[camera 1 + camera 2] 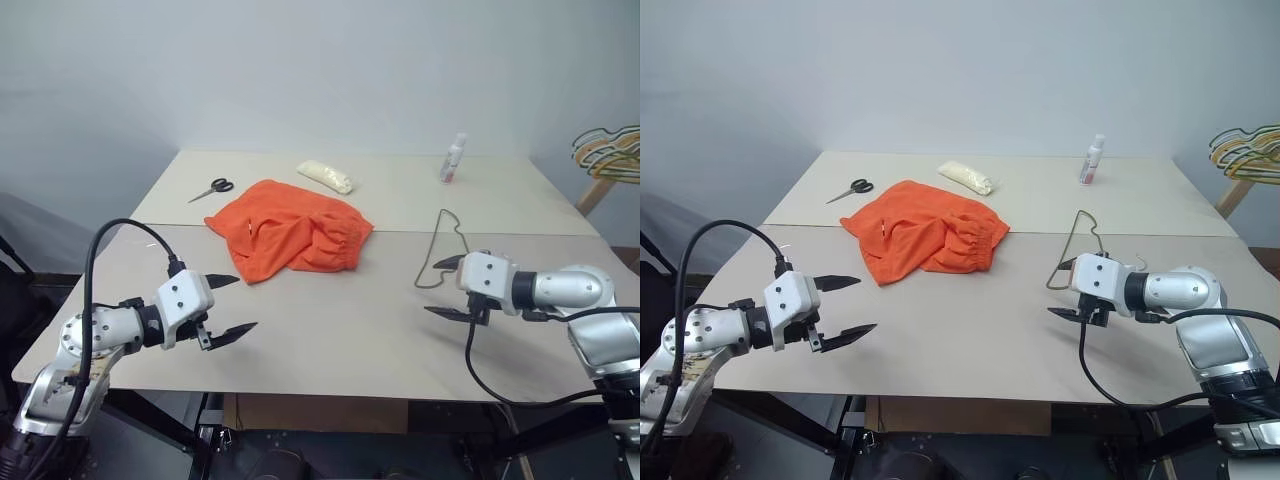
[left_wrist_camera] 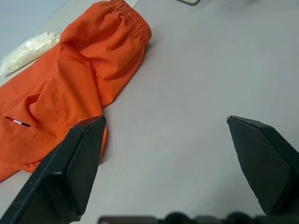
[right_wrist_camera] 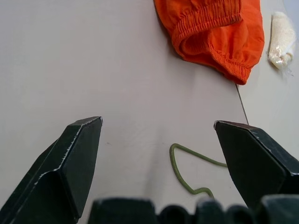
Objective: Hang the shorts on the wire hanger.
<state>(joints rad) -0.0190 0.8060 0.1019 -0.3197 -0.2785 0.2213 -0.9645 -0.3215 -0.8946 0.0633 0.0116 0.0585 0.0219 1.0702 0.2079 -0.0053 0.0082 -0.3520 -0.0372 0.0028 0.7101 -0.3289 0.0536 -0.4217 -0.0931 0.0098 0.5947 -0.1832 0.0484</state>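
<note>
The wire hanger (image 1: 1077, 250) is hard to see. It is a thin dark line on the pale table (image 1: 330, 330), and the right arm covers its right side. In the right wrist view just one bent green bit (image 3: 187, 170) of it shows between the two fingers, lying flat on the table. The rest is cut off there.

The shorts (image 1: 292, 240) lie in a bumpy heap near the middle of the table, a bit to the left. The stretchy waist end points toward the hanger. The folds hide how the legs lie. The shorts and the hanger are apart, with bare table between them.

The left gripper (image 1: 227, 306) is above the near left part of the table. Its two black fingers are spread wide and hold nothing. The shorts are just past its tips, not touching. The right gripper (image 1: 1063, 289) is near the low end of the hanger. Its fingers are spread wide too, and nothing is in them.

At the far side there are scissors (image 1: 211, 189) to the left, a soft white bag (image 1: 326, 176) behind the shorts, and a small white bottle (image 1: 453, 159) to the right. Off the table on the far right is a bunch of colored hangers (image 1: 608, 152), cut off by the edge.
</note>
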